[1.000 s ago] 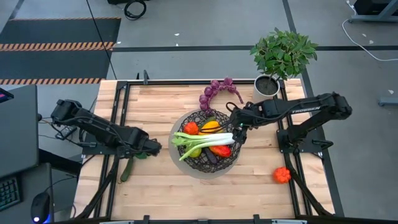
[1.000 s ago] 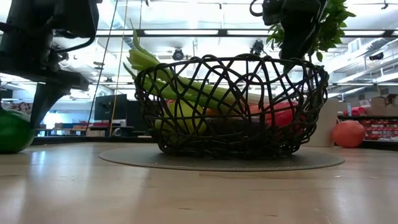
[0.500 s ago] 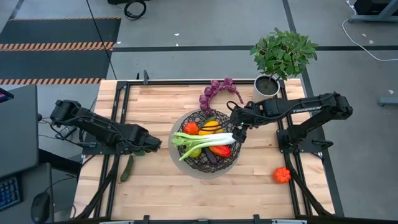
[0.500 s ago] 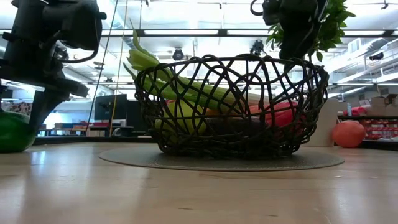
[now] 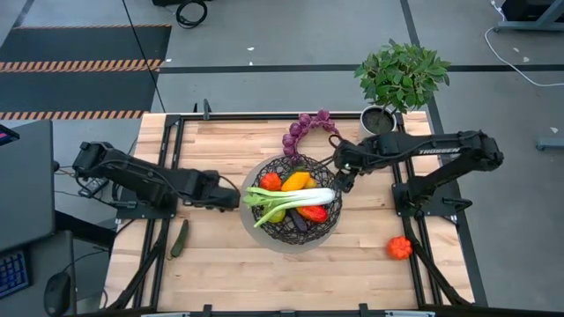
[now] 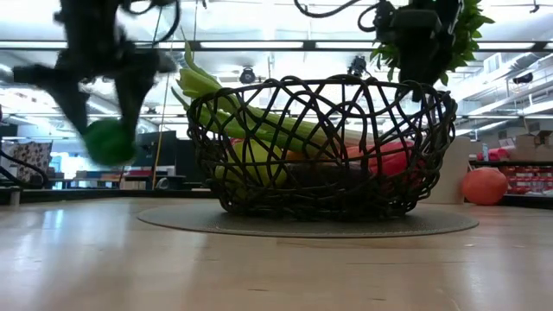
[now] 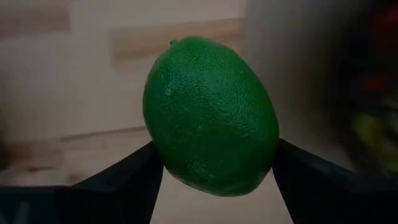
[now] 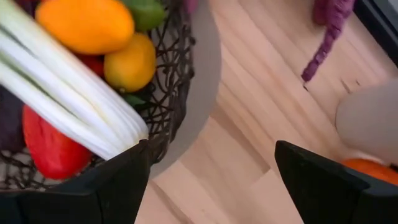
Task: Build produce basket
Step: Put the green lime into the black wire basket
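Lifted off the counter [image 5: 220, 264] since a moment ago, the left pincer [image 7: 214, 168] is squeezing a green lime [image 7: 211, 116] and holding it just beside the basket [image 5: 295, 231]. The right pincer [image 8: 211, 165] is hanging open over the basket's right edge, just off the leek's white end.

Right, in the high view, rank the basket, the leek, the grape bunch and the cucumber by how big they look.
1. basket
2. leek
3. grape bunch
4. cucumber, which looks clearly shorter than the grape bunch.
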`<state>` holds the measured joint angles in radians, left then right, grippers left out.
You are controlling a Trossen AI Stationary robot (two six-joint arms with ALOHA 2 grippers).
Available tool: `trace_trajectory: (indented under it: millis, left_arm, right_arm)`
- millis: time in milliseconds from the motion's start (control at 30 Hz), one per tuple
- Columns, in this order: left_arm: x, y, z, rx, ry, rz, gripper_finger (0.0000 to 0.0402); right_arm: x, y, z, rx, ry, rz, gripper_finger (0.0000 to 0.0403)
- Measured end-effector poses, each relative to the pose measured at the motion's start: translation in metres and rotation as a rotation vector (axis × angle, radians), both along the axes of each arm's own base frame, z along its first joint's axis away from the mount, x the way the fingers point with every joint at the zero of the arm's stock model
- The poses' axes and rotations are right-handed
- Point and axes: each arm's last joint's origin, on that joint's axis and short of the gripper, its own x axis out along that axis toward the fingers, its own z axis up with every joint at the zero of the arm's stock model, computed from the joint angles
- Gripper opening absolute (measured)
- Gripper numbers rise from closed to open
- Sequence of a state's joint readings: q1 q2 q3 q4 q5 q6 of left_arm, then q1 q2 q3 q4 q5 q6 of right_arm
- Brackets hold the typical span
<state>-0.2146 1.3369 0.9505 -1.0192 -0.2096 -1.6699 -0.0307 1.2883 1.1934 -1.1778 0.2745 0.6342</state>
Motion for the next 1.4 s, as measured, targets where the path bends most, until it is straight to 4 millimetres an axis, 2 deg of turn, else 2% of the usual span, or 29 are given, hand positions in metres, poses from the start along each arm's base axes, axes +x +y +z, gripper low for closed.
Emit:
trace_trajectory:
  millis: [300, 433, 533, 700, 833, 967, 1067, 1267, 1400]
  left_arm:
    - [0.022, -0.003, 0.081, 0.079, -0.202, -0.246, 0.0279]
    - [0.028, -0.002, 0.117, 0.223, -0.317, -0.348, 0.0278]
    - [0.037, 0.001, 0.132, 0.324, -0.411, -0.443, 0.0278]
    - [0.057, 0.006, 0.134, 0.363, -0.508, -0.557, 0.0278]
    - [0.079, 0.006, 0.119, 0.311, -0.495, -0.69, 0.028]
    - [0.095, 0.005, 0.097, 0.209, -0.439, -0.746, 0.028]
    - [0.101, 0.003, 0.092, 0.182, -0.447, -0.778, 0.0285]
    - [0.108, 0.0, 0.098, 0.175, -0.559, -0.865, 0.0317]
    - [0.109, -0.001, 0.098, 0.18, -0.566, -0.914, 0.0332]
  right_arm:
    - [-0.024, -0.007, 0.018, 0.05, -0.111, -0.193, 0.0346]
    - [-0.028, -0.008, 0.021, 0.08, -0.145, -0.254, 0.0346]
    - [-0.027, -0.008, 0.021, 0.105, -0.161, -0.28, 0.0346]
    - [-0.023, -0.007, 0.019, 0.158, -0.175, -0.322, 0.0346]
    - [-0.021, -0.005, 0.018, 0.189, -0.178, -0.351, 0.0346]
    - [-0.021, -0.004, 0.018, 0.207, -0.188, -0.384, 0.0346]
    - [-0.022, -0.003, 0.018, 0.216, -0.196, -0.404, 0.0346]
    - [-0.021, 0.004, 0.018, 0.225, -0.215, -0.452, 0.0346]
    - [-0.021, 0.012, 0.018, 0.231, -0.228, -0.467, 0.0346]
